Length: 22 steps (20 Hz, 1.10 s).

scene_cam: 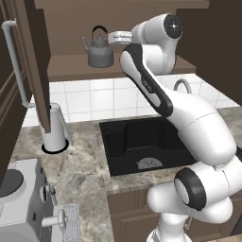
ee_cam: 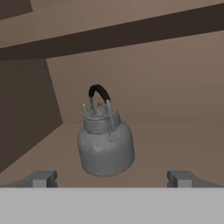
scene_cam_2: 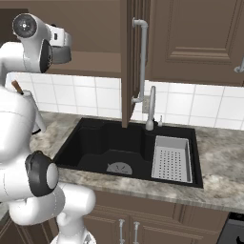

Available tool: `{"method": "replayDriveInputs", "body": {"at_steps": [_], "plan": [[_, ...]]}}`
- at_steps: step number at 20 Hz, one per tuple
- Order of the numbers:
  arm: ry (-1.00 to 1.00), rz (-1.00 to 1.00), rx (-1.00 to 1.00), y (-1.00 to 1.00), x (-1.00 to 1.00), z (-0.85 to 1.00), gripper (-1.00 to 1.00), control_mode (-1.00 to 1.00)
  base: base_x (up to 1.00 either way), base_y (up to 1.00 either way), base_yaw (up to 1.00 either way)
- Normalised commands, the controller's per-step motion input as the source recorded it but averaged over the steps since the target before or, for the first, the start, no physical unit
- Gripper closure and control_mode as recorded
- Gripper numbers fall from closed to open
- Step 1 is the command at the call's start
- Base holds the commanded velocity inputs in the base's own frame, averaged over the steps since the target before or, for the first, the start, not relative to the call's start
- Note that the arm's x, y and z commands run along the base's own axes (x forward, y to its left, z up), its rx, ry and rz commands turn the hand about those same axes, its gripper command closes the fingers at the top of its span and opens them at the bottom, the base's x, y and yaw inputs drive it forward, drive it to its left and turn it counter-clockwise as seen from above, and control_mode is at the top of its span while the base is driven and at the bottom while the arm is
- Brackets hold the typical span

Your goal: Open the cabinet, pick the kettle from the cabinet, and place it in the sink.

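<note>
Seen from the left base view, moving left to right: an open cabinet door (scene_cam: 35, 61) swung out at the far left, its silver bar handle (scene_cam: 14, 61) facing forward; below it a white tapered container (scene_cam: 54, 130) upright on the grey marbled counter (scene_cam: 80, 165). Next, on the lighter shelf inside the cabinet (scene_cam: 71, 66), the kettle (scene_cam: 99, 49), upright, spout pointing left, arched dark handle on top. Just right of the kettle, the gripper (scene_cam: 113, 37) level with its upper part, apart from it, not touching. Below, the sink (scene_cam: 142, 142), black, with its round drain showing. In the right base view a grey perforated tray (scene_cam_2: 171, 158) at the right end of the basin, faucet (scene_cam_2: 151, 109) behind. In the hand view, kettle (ee_cam: 105, 142) centred ahead, fingers (ee_cam: 41, 178) spread wide to either side, nothing between them
</note>
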Motion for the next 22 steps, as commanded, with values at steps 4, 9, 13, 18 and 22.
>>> {"method": "replayDriveInputs", "body": {"at_steps": [4, 9, 13, 18, 22], "plan": [[-0.01, 0.10, 0.00, 0.12, 0.22, 0.00, -1.00, -1.00, 0.00, 0.00, 0.00], [-0.04, 0.10, 0.00, 0.08, 0.21, -0.01, -1.00, -1.00, 0.00, 0.00, 0.00], [0.00, 0.03, 0.00, 0.02, 0.24, 0.00, -1.00, -1.00, 0.00, 0.00, 0.00], [-0.03, 0.01, 0.00, 0.02, 0.21, 0.00, -1.00, -1.00, 0.00, 0.00, 0.00], [-0.04, 0.00, 0.00, 0.05, 0.16, 0.00, -1.00, -1.00, 0.00, 0.00, 0.00]]}}
